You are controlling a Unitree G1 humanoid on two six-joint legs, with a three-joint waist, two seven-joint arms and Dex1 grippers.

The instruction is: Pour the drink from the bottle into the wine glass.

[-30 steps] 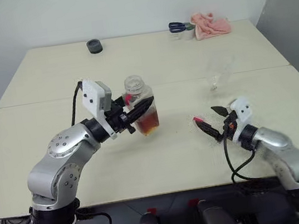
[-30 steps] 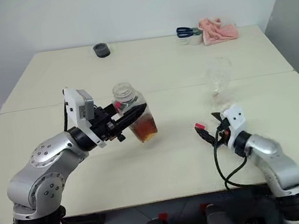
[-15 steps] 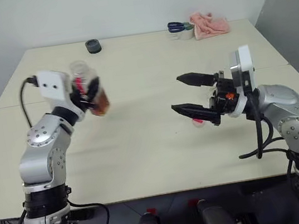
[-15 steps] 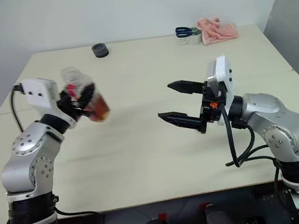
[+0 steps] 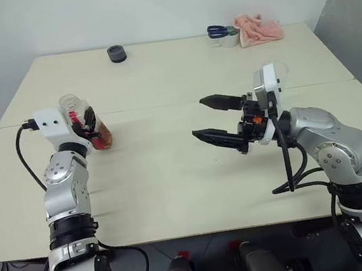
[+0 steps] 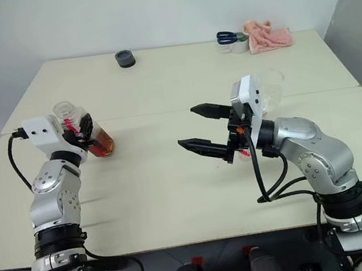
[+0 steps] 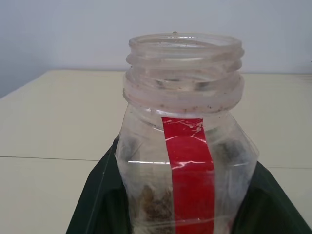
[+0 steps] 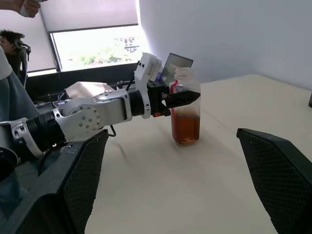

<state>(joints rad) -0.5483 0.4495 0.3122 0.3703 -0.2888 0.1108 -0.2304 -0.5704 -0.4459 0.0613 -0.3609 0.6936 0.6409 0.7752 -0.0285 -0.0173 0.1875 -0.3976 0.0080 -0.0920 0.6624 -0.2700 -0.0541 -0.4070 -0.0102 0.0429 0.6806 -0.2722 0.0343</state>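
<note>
Table [image 5: 177,197] first: cream top, seam across the middle. Far edge holds a pink cloth [image 5: 259,30] at 1 o'clock with blue-handled scissors [image 5: 219,32] just beside it, and a small dark puck [image 5: 115,53] at 11 o'clock. None of that matters for the pour.

Right gripper [image 5: 216,118] sits mid-table, held level and pointing toward the robot's left, jaws spread wide, nothing between them. Small red item [image 6: 245,154] lies on the table just below it, likely the cap, but can't confirm.

Left gripper [image 6: 85,133] is out at 9 o'clock, clamped on the bottle [image 5: 87,122]. Bottle is upright, close to the table top, cap off: left wrist view shows an open threaded neck and the red label strip. Drink [image 8: 185,127] fills roughly the lower half, amber-brown.

Wine glass [image 6: 268,88] stands at 2 o'clock, just behind the right gripper's camera block and partly hidden by it. Looks empty, well apart from the bottle.

Step, as I read it: bottle opened and held, pour not started, carry to the glass not yet made.

Next move calls for:
- bringing the bottle across to the glass, neck above the rim
- right arm out of the path, or used to steady the stem
- slow tilt; wide neck will dump fast and the glass looks easy to knock over
</note>
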